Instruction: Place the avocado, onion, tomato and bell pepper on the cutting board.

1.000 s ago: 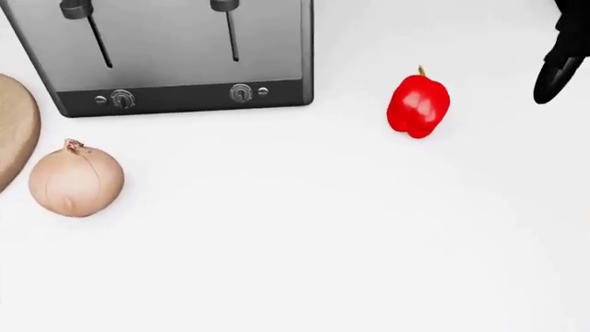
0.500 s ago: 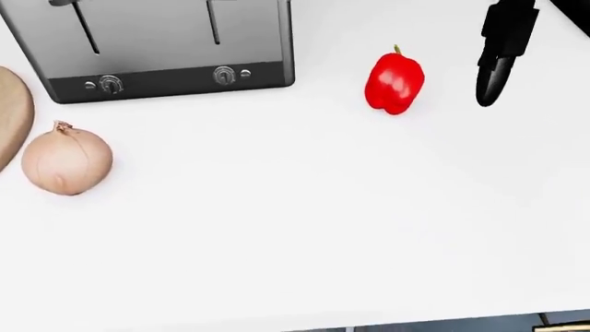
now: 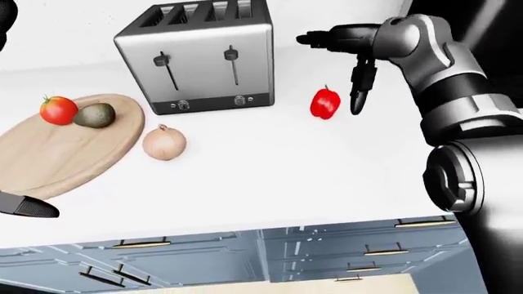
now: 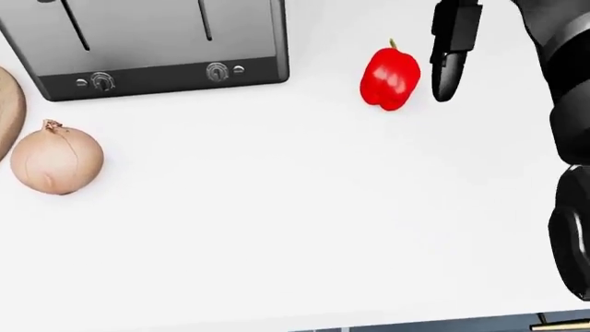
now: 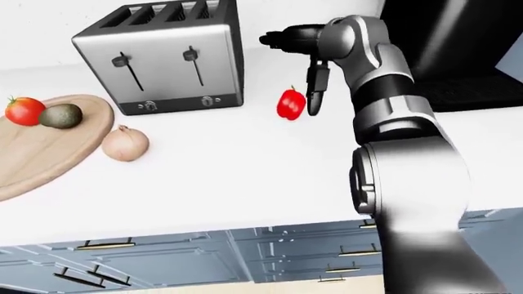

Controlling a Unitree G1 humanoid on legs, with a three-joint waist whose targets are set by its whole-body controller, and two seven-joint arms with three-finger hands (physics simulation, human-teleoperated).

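Red bell pepper (image 4: 391,76) sits just left of open right hand (image 4: 449,59), not gripped.

Head view: toaster (image 4: 147,45) cut off at 12 o'clock, slots not visible. Cutting board (image 4: 7,111) shows only as a sliver at 9 o'clock, so tomato and avocado are out of that view. Right hand (image 4: 452,48) clipped at 12 o'clock, only one finger shows; grip state can't be told. Left-eye view: left hand (image 3: 29,207) is just a dark tip at 8 o'clock, rest cut off. Right-eye view: cutting board clipped at 9 o'clock.
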